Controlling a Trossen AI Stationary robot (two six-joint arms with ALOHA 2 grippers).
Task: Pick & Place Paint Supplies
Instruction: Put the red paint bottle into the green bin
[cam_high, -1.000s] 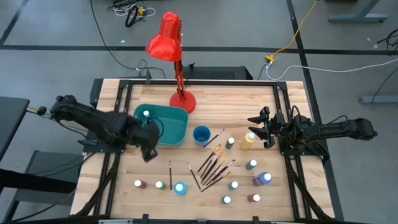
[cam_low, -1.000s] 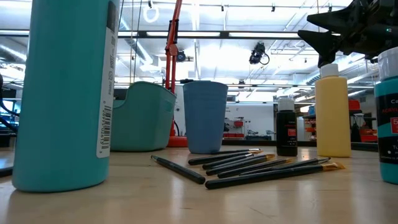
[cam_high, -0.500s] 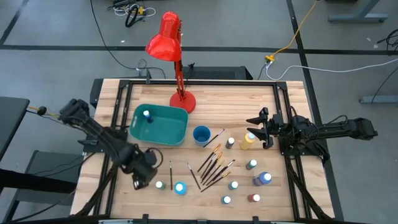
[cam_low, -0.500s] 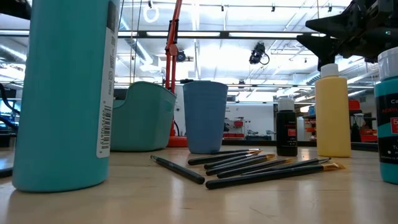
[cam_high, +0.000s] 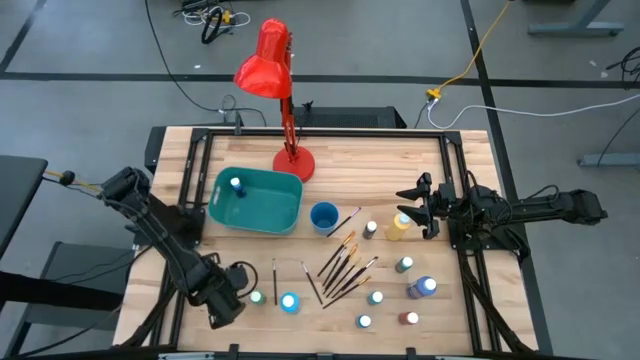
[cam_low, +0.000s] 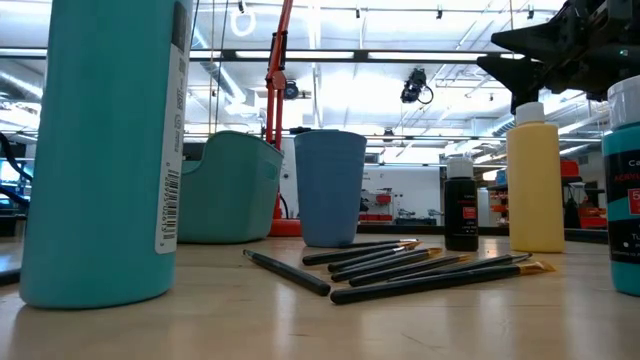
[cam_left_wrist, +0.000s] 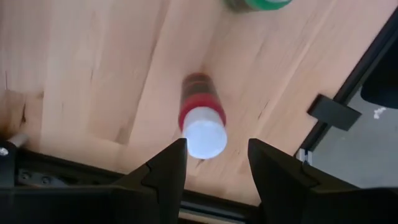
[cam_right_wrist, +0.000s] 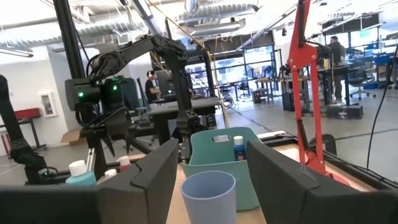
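Left gripper low over the table's front-left corner, fingers spread apart and empty, poised directly above a red bottle with a white cap, standing upright on the wood. Green bottle just beyond it. Right gripper hanging above the tall yellow bottle, fingers wide, nothing between them. One blue bottle already standing inside the teal bin. Brushes fanned out mid-table beside the blue cup; other small bottles scattered along the front.
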